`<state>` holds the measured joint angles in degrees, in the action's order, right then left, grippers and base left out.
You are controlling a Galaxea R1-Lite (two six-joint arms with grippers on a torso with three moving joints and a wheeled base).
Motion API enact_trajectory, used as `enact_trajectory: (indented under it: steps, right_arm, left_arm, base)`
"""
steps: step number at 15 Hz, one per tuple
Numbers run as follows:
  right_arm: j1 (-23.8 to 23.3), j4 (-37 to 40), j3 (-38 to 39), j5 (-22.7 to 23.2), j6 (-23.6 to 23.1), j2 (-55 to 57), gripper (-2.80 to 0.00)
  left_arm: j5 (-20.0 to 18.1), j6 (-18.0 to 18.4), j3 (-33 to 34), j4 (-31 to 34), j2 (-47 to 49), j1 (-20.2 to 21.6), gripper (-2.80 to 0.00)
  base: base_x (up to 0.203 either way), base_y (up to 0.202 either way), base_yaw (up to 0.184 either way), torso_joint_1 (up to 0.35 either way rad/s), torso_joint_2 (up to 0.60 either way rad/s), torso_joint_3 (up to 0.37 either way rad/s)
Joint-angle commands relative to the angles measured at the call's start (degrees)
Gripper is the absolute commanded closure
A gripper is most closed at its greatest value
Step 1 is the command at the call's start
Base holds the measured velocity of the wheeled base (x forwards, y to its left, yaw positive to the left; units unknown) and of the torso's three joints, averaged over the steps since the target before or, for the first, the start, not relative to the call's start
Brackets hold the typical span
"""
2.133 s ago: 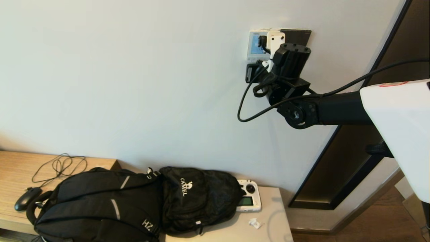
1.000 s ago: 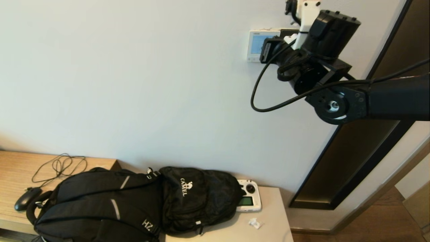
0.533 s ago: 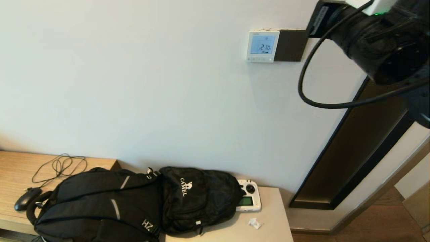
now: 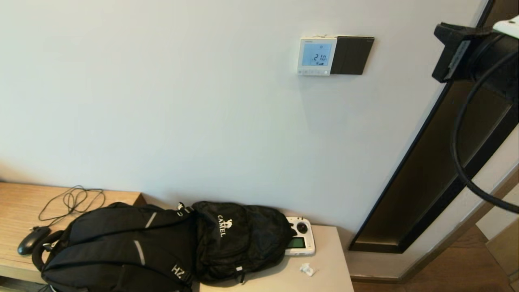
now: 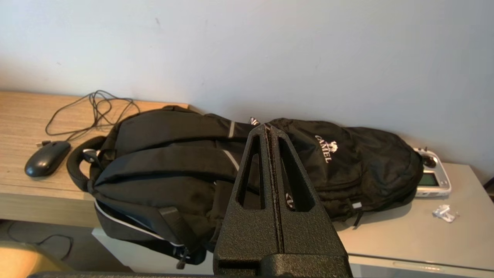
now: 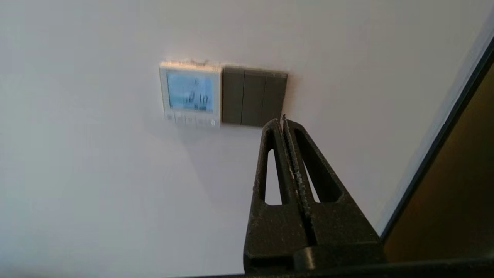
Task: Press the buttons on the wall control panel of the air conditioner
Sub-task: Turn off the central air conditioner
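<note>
Holding my right gripper off the wall, fingers pressed together, nothing between them. In its wrist view the tips sit just under the black plate, at about 4 o'clock from the control panel, apart from both. In the head view only the right arm's wrist block shows at 2 o'clock, well apart from the control panel.

Control panel is mounted on the wall at 1 o'clock of the head view, touching the black plate on its right side. Screen lit light blue with digits. Buttons run in a row along its bottom edge; same buttons look blurred from the right wrist.

My left gripper hangs above the backpacks, fingers pressed together, empty.

On the wooden table at 7 o'clock: mouse, loose cable. Two black backpacks lie side by side, handheld controller touching the right one.
</note>
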<state>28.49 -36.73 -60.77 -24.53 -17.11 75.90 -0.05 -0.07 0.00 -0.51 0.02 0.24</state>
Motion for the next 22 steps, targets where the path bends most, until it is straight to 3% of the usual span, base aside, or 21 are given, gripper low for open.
enact_trajectory:
  steps: [1, 5, 7, 10, 14, 18, 22]
  right_arm:
    - [0.2, 0.8, 4.6, 0.0, -0.1, -4.0, 0.00]
    - [-2.6, 4.8, 18.1, 1.7, 0.3, -14.5, 0.00]
    - [-5.7, 8.5, 27.0, 4.0, 3.6, -21.1, 0.00]
    - [-13.9, 15.2, 37.7, 12.0, 12.8, -32.8, 0.00]
    - [-21.3, 22.7, 50.0, 23.9, 16.5, -48.7, 0.00]
    - [-22.6, 29.5, 56.7, 26.2, 16.1, -60.5, 0.00]
    - [-22.8, 27.2, 60.9, 26.4, 15.9, -60.3, 0.00]
  left_arm:
    - [0.0, 0.0, 0.0, 0.0, 0.0, 0.0, 0.00]
    - [0.0, 0.0, 0.0, 0.0, -0.1, 0.0, 0.00]
    - [0.0, 0.0, 0.0, 0.0, 0.0, 0.0, 0.00]
    - [0.0, 0.0, 0.0, 0.0, 0.0, 0.0, 0.00]
    - [0.0, 0.0, 0.0, 0.0, -0.1, 0.0, 0.00]
    - [0.0, 0.0, 0.0, 0.0, 0.0, 0.0, 0.00]
    - [0.0, 0.0, 0.0, 0.0, 0.0, 0.0, 0.00]
  base:
    - [0.000, 0.000, 0.000, 0.000, 0.00, 0.000]
    - [0.000, 0.000, 0.000, 0.000, 0.00, 0.000]
    - [0.000, 0.000, 0.000, 0.000, 0.00, 0.000]
    - [0.000, 0.000, 0.000, 0.000, 0.00, 0.000]
    - [0.000, 0.000, 0.000, 0.000, 0.00, 0.000]
    - [0.000, 0.000, 0.000, 0.000, 0.00, 0.000]
    - [0.000, 0.000, 0.000, 0.000, 0.00, 0.000]
